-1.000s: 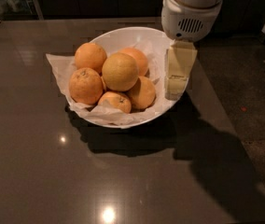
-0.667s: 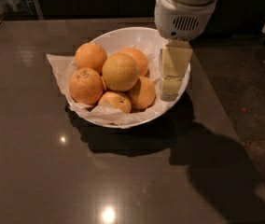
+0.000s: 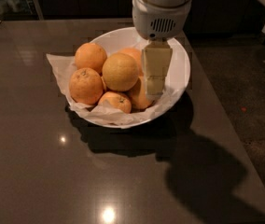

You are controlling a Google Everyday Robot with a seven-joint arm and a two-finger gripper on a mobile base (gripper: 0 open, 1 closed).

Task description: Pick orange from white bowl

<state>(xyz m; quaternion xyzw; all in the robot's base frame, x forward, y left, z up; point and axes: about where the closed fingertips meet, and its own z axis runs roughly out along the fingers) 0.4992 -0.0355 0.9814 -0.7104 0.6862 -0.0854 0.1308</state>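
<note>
The white bowl (image 3: 179, 73) stands on the dark table, lined with crinkled white paper, and holds several oranges. The orange (image 3: 120, 72), the largest and palest, sits on top in the middle of the pile. Smaller deeper-orange ones lie around it, one at the back left (image 3: 90, 57), one at the left (image 3: 85, 86) and one at the front (image 3: 115, 101). My gripper (image 3: 154, 85) hangs down over the right half of the bowl, just right of the orange, its cream fingers above the fruit on that side.
The dark glossy table (image 3: 53, 171) runs to an edge on the right, with dark floor (image 3: 249, 97) beyond. The paper liner (image 3: 60, 66) sticks out past the bowl's left rim. My arm's shadow falls on the table in front of the bowl.
My gripper has moved left from the bowl's right rim to over the bowl's right half, closer to the orange. The oranges and bowl have not moved.
</note>
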